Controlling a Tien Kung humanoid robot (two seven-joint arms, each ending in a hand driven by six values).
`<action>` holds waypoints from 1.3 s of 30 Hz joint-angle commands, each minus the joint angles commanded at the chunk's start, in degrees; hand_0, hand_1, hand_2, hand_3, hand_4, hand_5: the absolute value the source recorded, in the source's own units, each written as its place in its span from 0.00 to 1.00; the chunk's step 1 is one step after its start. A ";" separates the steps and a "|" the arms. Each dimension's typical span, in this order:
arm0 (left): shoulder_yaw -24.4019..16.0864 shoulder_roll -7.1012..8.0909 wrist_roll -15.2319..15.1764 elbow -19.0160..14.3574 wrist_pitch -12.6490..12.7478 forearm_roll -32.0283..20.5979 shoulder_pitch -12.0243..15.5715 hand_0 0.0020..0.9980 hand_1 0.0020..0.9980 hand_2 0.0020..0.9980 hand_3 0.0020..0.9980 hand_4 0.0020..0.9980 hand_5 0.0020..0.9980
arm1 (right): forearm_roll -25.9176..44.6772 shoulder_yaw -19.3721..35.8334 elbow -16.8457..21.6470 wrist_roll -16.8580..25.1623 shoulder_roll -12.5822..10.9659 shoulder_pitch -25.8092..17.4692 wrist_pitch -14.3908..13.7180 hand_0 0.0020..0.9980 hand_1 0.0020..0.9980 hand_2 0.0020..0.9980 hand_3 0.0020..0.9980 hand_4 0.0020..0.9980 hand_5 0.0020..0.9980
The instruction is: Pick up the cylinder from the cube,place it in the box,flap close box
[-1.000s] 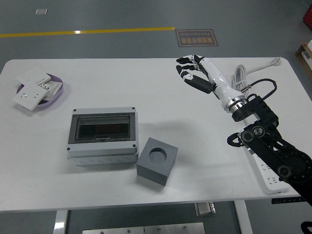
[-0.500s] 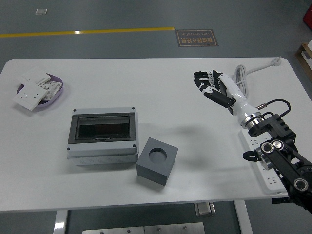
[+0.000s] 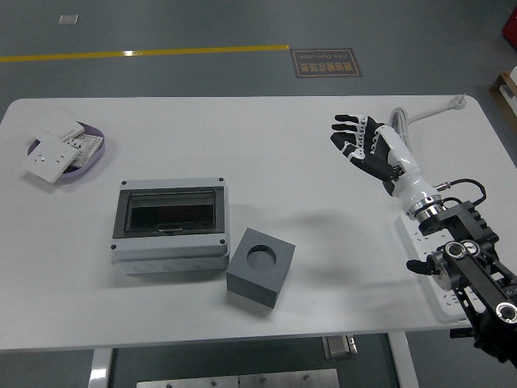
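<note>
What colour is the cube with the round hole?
Dark grey cube, clearest in the head view.

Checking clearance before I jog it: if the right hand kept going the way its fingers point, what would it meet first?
Probably nothing: the right hand, open, points up-left over bare table. Its height above the table is unclear.

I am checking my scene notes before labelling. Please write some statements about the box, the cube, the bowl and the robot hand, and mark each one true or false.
1. The box has its flap closed. True.
2. A cylinder stands in the cube. False: the round hole on its top is empty.
3. The right hand grasps the cube. False: it is open, apart from the cube, over the table's right side.
4. The cube sits by the box's front right corner. True.
5. The purple bowl at the far left holds white switch plates. True.
</note>
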 joint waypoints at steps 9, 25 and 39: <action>-0.21 -0.01 0.05 0.00 -0.01 0.18 0.05 0.92 0.85 0.86 0.95 0.00 0.00 | -0.18 1.70 0.82 0.05 -0.20 -0.65 0.31 0.71 0.62 0.58 0.66 0.87 0.29; -1.22 0.24 0.27 0.00 -0.02 1.37 -0.30 0.92 0.85 0.86 0.95 0.00 0.00 | -0.28 3.09 1.54 -0.22 -0.20 -1.75 3.45 0.78 0.69 0.67 0.68 0.87 0.28; -0.76 0.06 0.30 0.00 -0.04 1.07 -0.25 0.92 0.85 0.86 0.95 0.00 0.00 | -1.71 3.63 3.05 -0.70 -0.50 -1.86 3.62 0.85 0.79 0.80 0.78 0.88 0.28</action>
